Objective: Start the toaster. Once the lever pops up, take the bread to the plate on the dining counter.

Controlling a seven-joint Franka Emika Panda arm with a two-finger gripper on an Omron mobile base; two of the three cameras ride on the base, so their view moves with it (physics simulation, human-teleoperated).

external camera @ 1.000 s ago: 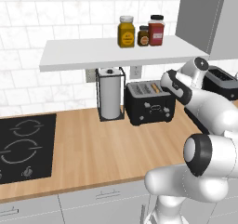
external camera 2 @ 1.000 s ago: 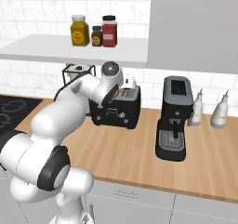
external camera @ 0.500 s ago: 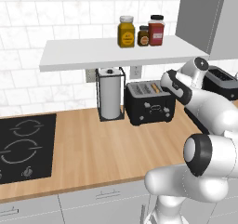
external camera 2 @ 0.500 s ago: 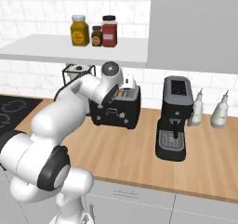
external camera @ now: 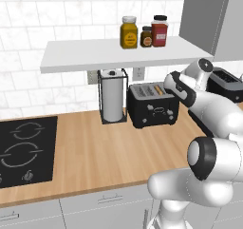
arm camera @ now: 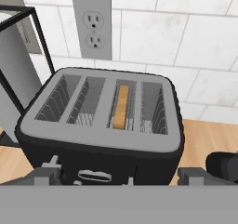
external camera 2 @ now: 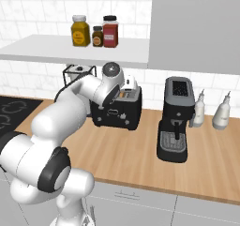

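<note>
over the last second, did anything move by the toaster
Nothing visibly changed. The arm keeps its pose with the open gripper hanging over the front of the toaster, and the bread sits in its slot as before.

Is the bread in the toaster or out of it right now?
In. The hand view shows the bread standing on edge in the third slot from the left of the toaster, its tan crust about level with the slot opening.
</note>
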